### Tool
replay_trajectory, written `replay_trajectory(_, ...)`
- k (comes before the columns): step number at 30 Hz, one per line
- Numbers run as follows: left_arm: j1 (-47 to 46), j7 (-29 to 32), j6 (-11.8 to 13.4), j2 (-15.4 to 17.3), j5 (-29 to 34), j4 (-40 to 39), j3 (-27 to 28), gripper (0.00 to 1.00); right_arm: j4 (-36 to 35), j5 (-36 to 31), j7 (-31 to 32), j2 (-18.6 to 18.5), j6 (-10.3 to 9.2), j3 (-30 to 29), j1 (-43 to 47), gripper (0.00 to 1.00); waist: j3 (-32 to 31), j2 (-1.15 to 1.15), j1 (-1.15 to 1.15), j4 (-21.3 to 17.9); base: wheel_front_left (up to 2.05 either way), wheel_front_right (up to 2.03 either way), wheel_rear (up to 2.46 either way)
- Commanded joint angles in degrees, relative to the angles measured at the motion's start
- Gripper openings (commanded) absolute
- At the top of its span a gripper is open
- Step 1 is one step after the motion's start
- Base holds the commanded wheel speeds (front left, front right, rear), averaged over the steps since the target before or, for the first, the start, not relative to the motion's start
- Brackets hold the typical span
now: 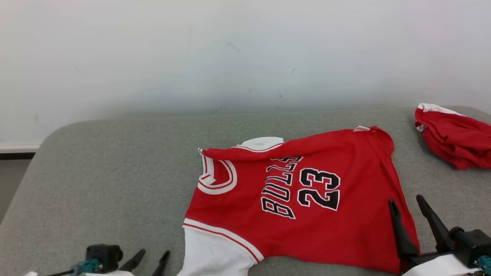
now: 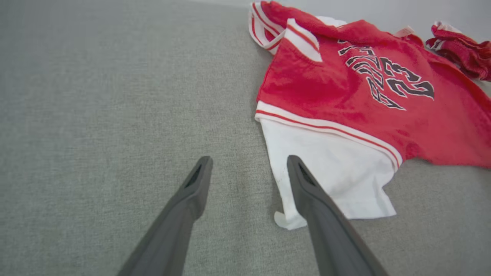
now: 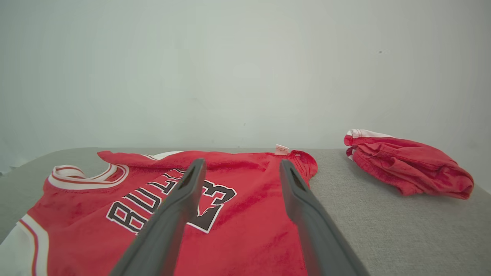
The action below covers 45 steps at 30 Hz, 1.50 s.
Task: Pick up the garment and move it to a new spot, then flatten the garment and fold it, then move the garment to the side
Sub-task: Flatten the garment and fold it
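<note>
Soft, faintly napped red cloth on the jersey (image 1: pixel 345 230); coarse matt grey weave across the cushion (image 1: pixel 115 172); smooth matt dark plastic fingers (image 3: pixel 172 214).

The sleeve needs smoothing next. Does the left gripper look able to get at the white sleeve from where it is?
Probably yes: the left gripper is open right beside the white sleeve, with nothing lying between them.

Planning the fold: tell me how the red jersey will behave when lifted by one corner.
Likely floppy: the red jersey lies softly wrinkled, its far edge folded over. Probably light, since the cloth looks thin. It may drag on the textured grey cushion.
</note>
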Motion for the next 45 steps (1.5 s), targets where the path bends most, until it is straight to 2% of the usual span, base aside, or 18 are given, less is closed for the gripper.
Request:
replay_trajectory(1, -0.11, -3.01, 0.65, -0.8, 1.04, 0.37, 1.03, 1.0, -0.9, -0.4, -1.07, -0.11, -0.13, 0.52, 0.74, 1.0, -0.35, 0.0, 0.0, -0.41, 0.0, 0.0, 0.0)
replay_trajectory(6, -0.29, -8.18, 1.26, -2.24, 1.43, 0.77, 2.33, 1.0, -2.1, -0.35, -2.16, 0.18, -0.13, 1.01, 0.79, 1.0, -1.05, 0.0, 0.0, -1.15, 0.0, 0.0, 0.0)
replay_trajectory(13, -1.31, -19.33, 3.66, -5.01, 3.18, -0.29, 6.06, 1.0, -4.58, 0.2, -3.78, 0.08, -0.13, 1.83, 0.66, 1.0, -2.22, 0.0, 0.0, -1.99, 0.0, 0.0, 0.0)
replay_trajectory(17, -0.21, -21.09, 5.06, -6.3, 4.93, -1.11, 8.29, 1.0, -4.57, 0.09, -4.35, 0.43, -0.13, 2.2, 1.08, 1.0, -2.41, 0.0, 0.0, -2.48, 0.0, 0.0, 0.0)
replay_trajectory(22, 1.12, -21.47, 5.34, -7.9, 8.1, -2.02, 11.6, 1.0, -4.41, 0.03, -5.07, 1.15, -0.13, 2.37, 1.93, 1.0, -2.44, 0.0, 0.0, -2.83, 0.0, 0.0, 0.0)
replay_trajectory(30, 3.94, -21.45, 1.94, -12.4, 15.22, -2.16, 16.82, 1.0, -2.79, -0.81, -5.47, 2.45, -0.14, 2.25, 2.55, 1.0, -1.95, 0.0, 0.0, -2.61, 0.0, 0.0, 0.0)
replay_trajectory(40, 3.54, -21.46, -3.02, -16.12, 19.64, -1.11, 20.99, 1.0, -2.7, -1.01, -5.53, 2.2, -0.14, 2.25, 2.3, 1.0, -2.09, 0.0, 0.0, -2.44, 0.0, 0.0, 0.0)
replay_trajectory(45, 3.8, -21.47, -4.65, -17.48, 21.22, -0.37, 22.54, 1.0, -2.73, -1.03, -5.53, 2.01, -0.14, 2.34, 2.38, 1.0, -2.25, 0.0, 0.0, -2.65, 0.0, 0.0, 0.0)
